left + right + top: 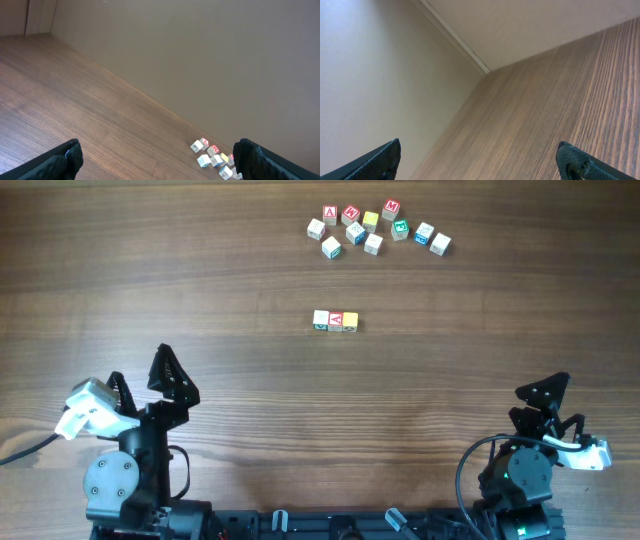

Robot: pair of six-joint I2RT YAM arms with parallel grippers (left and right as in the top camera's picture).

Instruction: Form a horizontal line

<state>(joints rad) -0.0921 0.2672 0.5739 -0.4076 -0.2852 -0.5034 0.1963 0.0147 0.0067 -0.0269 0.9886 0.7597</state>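
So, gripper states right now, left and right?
Left gripper: open, fingers wide apart, holding nothing.
Right gripper: open, fingers wide apart, holding nothing.

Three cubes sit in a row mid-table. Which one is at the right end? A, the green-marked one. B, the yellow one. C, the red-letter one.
B: from overhead, the yellow cube sits rightmost, the red-letter cube in the middle, the green-marked cube leftmost.
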